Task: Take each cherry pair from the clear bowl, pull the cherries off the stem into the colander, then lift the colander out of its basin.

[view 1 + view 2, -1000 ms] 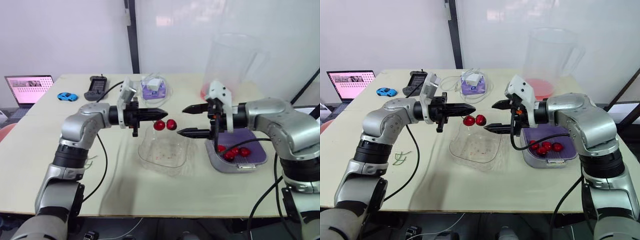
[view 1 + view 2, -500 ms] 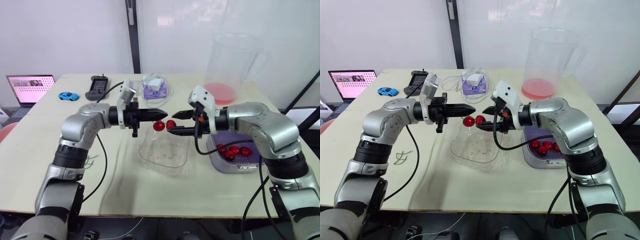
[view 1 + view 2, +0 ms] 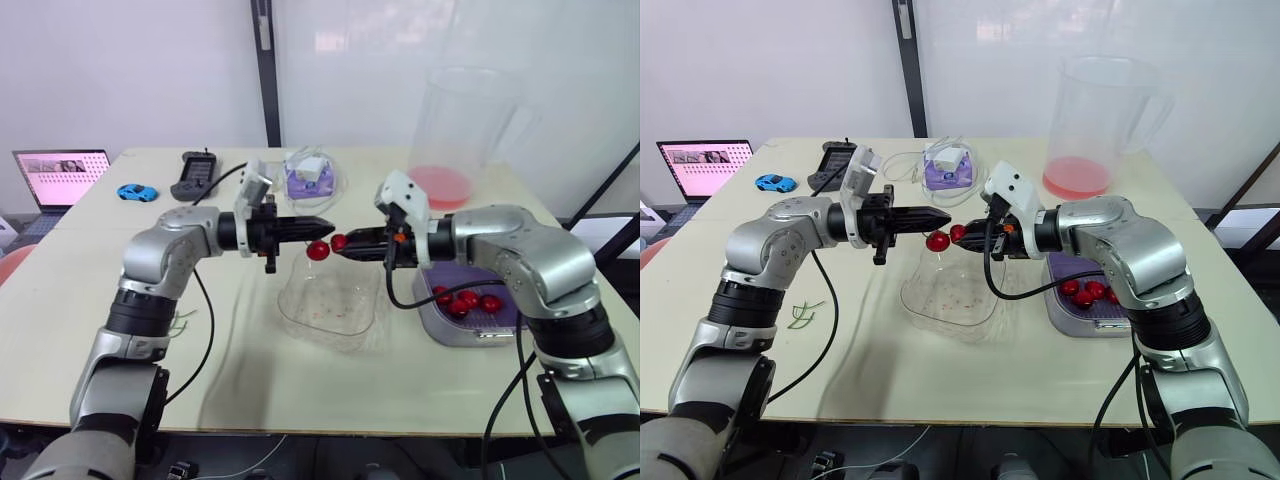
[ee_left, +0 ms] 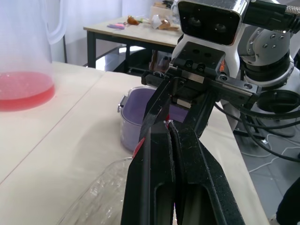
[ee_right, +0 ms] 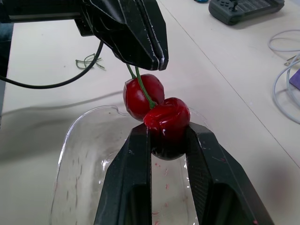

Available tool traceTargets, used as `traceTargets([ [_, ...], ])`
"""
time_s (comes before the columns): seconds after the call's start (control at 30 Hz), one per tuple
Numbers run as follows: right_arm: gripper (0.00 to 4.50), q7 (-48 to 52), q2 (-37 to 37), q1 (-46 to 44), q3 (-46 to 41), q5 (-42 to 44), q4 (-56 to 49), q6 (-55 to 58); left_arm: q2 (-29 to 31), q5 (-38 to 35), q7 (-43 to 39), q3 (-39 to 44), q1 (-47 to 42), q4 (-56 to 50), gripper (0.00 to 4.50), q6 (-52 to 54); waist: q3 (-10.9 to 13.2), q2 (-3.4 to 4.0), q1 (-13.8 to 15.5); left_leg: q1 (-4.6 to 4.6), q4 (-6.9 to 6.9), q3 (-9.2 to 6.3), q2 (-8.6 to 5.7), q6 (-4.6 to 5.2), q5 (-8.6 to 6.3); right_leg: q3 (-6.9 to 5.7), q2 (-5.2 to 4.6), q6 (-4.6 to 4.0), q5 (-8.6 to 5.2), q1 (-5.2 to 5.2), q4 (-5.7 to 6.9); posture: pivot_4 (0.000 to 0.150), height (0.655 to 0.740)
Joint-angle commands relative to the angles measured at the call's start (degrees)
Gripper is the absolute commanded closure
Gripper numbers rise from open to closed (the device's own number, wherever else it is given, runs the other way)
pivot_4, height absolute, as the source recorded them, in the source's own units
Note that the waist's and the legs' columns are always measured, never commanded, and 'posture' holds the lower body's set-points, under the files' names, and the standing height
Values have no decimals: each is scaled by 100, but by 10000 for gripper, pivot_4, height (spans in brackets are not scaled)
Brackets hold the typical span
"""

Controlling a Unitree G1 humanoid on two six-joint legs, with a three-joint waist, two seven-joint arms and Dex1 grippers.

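A cherry pair (image 3: 318, 251) hangs over the clear bowl (image 3: 330, 305) at the table's middle. My left gripper (image 3: 330, 228) is shut on the green stem (image 5: 140, 82), coming from the left. From the right, my right gripper (image 5: 166, 131) is shut on one cherry (image 5: 167, 123) of the pair; the other cherry (image 5: 138, 96) hangs free beside it. The two grippers' tips nearly meet above the bowl. Right of the bowl, the purple colander (image 3: 505, 322) sits in its basin and holds several red cherries (image 3: 465, 302).
A tall clear pitcher (image 3: 455, 130) with pink liquid stands at the back right. A laptop (image 3: 58, 175), blue toy car (image 3: 134, 192), black remote (image 3: 192, 175) and a purple box with cables (image 3: 310, 175) sit at the back. Loose green stems (image 3: 800, 315) lie left.
My right gripper has moved left to the hanging cherry pair and its wide-open jaws have shut on one cherry. The left arm has held still with the stem.
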Motion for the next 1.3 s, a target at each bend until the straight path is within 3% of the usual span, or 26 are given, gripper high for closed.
traceTargets([
  [0.03,36563,79,-140,9,-135,75,-133,-110,7,-30,4,156,-82,-33,45000,-123,0,0,1,0,0,0,0,0,0,0,0,0,0,0,0,1500,7332],
  [0.3,36563,368,-907,607,-362,125,-23,-179,-5,25,114,267,-113,85,45000,-316,-1,-2,17,-2,2,0,0,1,0,-1,0,0,0,2,-3,1500,7332],
  [0.63,36563,539,-1622,604,-727,253,73,-14,-59,-19,182,317,-53,50,45000,-338,0,0,27,-2,0,1,0,1,-1,1,0,0,0,-1,-3,1500,7332],
  [0.77,36563,664,-2409,660,-527,-401,682,-557,-83,-50,249,367,-35,13,45000,-352,0,-1,41,-3,2,4,-2,1,-1,1,-4,1,0,1,-7,1500,7332],
  [1.0,36563,715,-2700,1195,-144,-1211,1394,-1396,-130,-74,354,422,25,-53,45000,-362,0,0,-5,-2,0,4,0,1,-1,3,1,1,0,-1,-7,1500,7332],
  [1.1,26079,679,-2535,1237,-63,-1362,1517,-1526,-172,-61,410,407,24,-57,45000,-376,1,0,-5,-1,0,5,0,0,0,4,1,1,0,-3,-5,1500,7332],
  [1.27,822,750,-2493,1092,-159,-1457,1574,-1520,-214,-100,451,411,26,-86,45000,-317,2,2,18,-2,0,6,-1,-5,3,4,-1,1,0,-2,-6,1500,7332],
  [1.3,306,793,-2528,1026,-212,-1435,1561,-1477,-232,-122,473,427,18,-93,45000,-295,2,2,19,-2,1,6,-1,-5,3,4,-1,1,0,-1,-6,1500,7332],
])
